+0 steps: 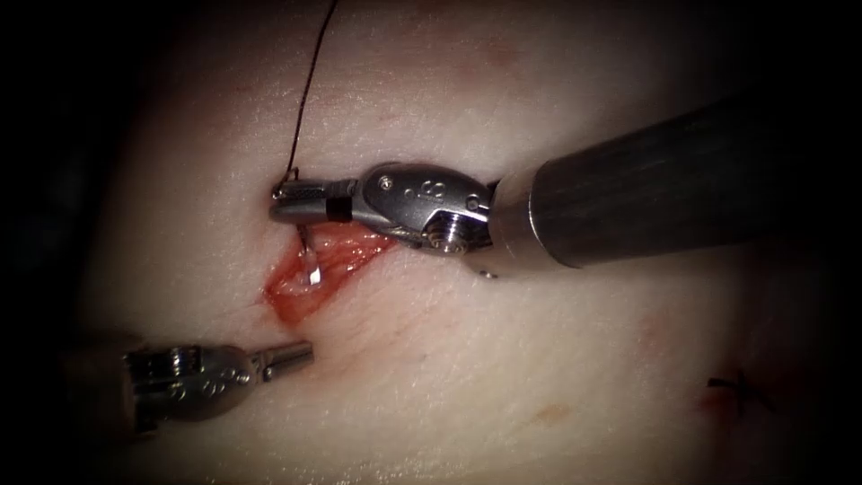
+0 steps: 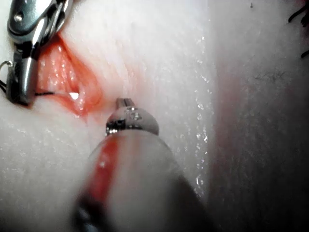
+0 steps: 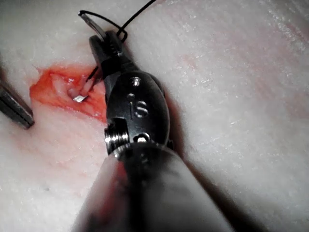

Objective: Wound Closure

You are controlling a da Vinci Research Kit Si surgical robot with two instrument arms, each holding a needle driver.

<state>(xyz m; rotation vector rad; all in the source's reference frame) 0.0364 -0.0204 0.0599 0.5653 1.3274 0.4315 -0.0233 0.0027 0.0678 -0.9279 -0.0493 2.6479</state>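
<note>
Endoscope view: right steel tool (image 1: 283, 201) clenches the thin curved metal needle (image 1: 310, 260), tip inside the red cut (image 1: 323, 269); left steel tool (image 1: 301, 353) closed, empty

I can see an earlier stitch (image 1: 738, 393), a small dark knot with short thread ends, sitting on the pale surface far to the right of the cut, beside a faint reddish mark (image 1: 716, 404).

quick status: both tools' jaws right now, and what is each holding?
Left tool: shut, holding nothing, on the tissue just below the cut.
Right tool: shut on the needle near its thread end; needle tip lies in the cut.
</note>
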